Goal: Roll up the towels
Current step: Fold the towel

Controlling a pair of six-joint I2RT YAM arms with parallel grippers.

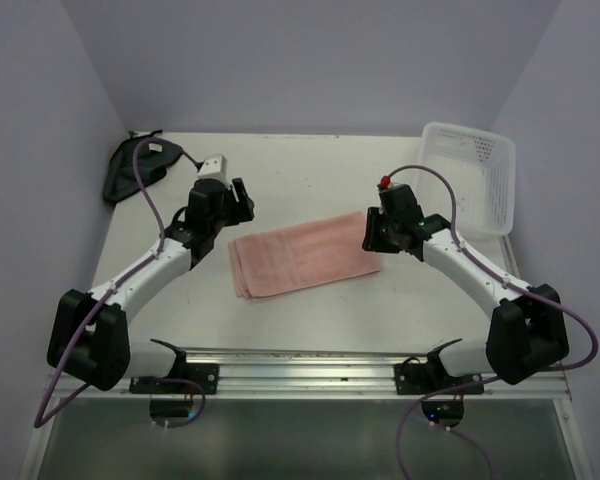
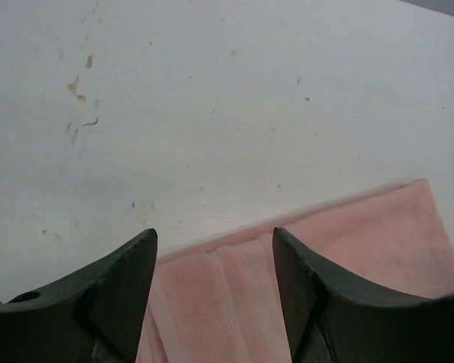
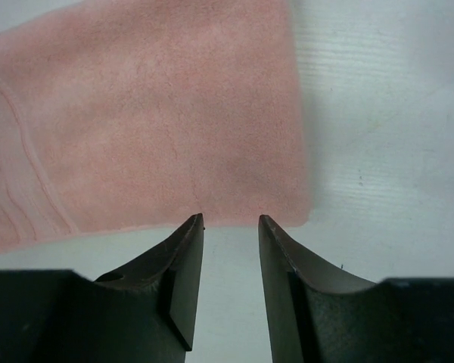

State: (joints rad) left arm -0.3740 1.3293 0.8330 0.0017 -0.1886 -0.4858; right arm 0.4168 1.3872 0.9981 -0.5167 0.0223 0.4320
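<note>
The salmon-pink towel lies folded in a flat strip at the table's middle. My left gripper is open and empty over the towel's back left corner; in the left wrist view its jaws stand wide apart over the banded end of the pink towel. My right gripper is open and empty at the towel's right end; in the right wrist view its tips sit just at the edge of the pink towel. The blackish cloth lies crumpled at the back left corner.
A white perforated basket stands at the back right, close behind the right arm. Grey walls close in the table on three sides. A metal rail runs along the near edge.
</note>
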